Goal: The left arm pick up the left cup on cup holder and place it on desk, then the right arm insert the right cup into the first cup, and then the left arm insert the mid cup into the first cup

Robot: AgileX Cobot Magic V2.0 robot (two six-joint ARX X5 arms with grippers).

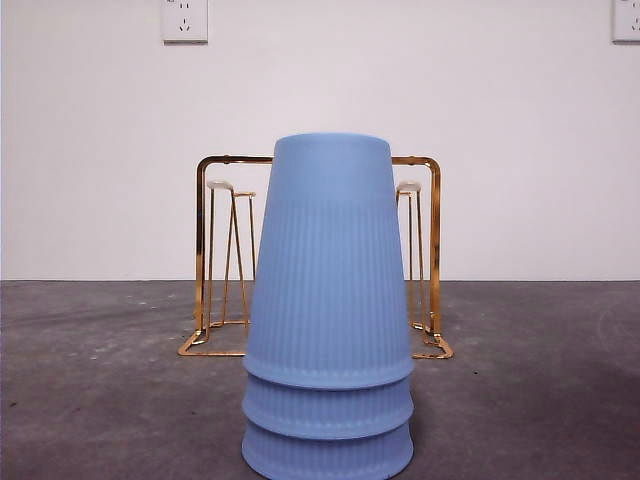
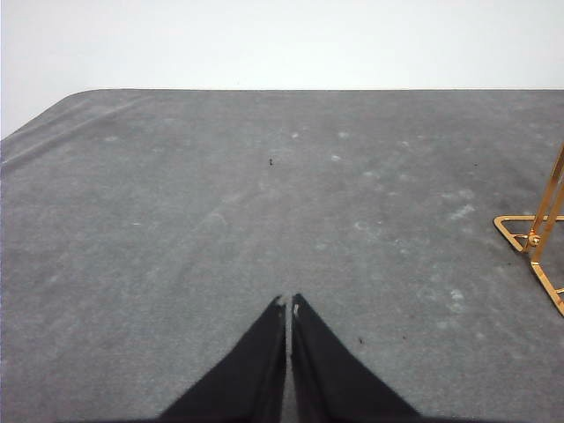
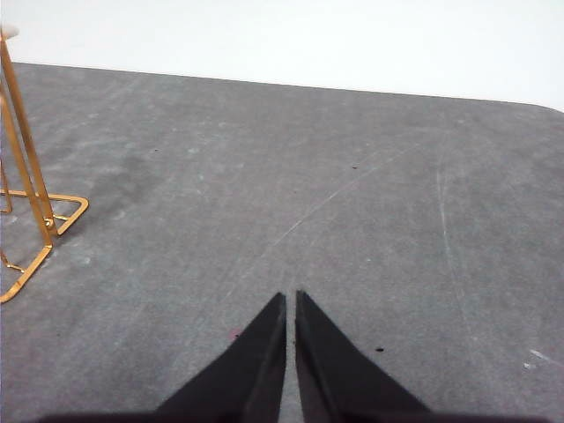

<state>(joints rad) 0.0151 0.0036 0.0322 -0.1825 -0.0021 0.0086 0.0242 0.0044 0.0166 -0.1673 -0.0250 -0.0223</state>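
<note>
Three blue ribbed cups [image 1: 328, 300] stand nested upside down in one stack on the desk [image 1: 100, 380], near and central in the front view. Behind the stack stands the gold wire cup holder [image 1: 204, 250], its white-tipped pegs [image 1: 219, 186] bare. The left gripper [image 2: 289, 304] is shut with nothing in it, above bare desk, with a corner of the holder [image 2: 529, 238] off to its side. My right gripper [image 3: 291, 298] is shut too and holds nothing, with the holder's other end [image 3: 35, 211] at the view's edge. Neither arm shows in the front view.
A white wall [image 1: 90, 150] with two sockets [image 1: 185, 20] rises behind the desk. The desk's rounded far corners [image 2: 70, 97] show in both wrist views. Grey surface lies on either side of the stack.
</note>
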